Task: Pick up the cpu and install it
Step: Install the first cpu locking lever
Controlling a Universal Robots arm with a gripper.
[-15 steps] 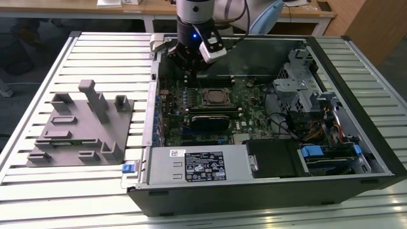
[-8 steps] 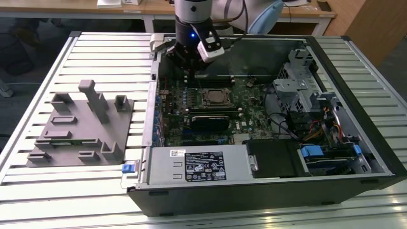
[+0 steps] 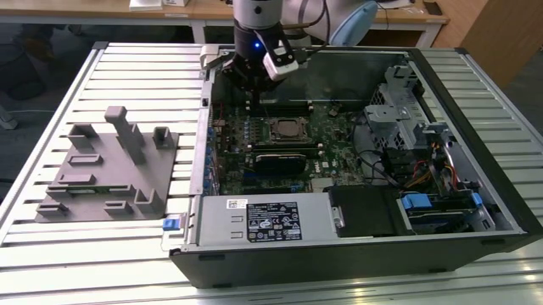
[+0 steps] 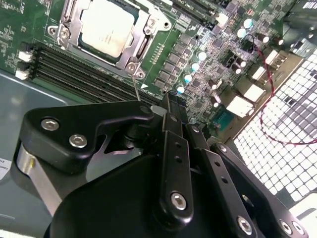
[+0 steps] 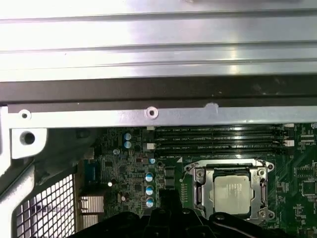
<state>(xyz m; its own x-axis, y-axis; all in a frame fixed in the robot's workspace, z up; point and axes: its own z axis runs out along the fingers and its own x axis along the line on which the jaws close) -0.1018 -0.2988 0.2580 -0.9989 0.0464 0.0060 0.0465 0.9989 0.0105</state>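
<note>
The cpu (image 4: 106,25) sits in its socket; gripper (image 3: 253,95) hovers above the motherboard (image 3: 331,136). The fingers are together, and a careless descent could scrape parts.

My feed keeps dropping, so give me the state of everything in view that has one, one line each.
cpu: seated in its socket, metal top up.
socket frame: around the cpu.
pincer: above the board beside the socket, empty, fingers together.
memory slots: empty.
computer case: lying flat, side panel off.
grey fixture: on the table at the exterior view's left, a memory stick in one of its slots.
</note>
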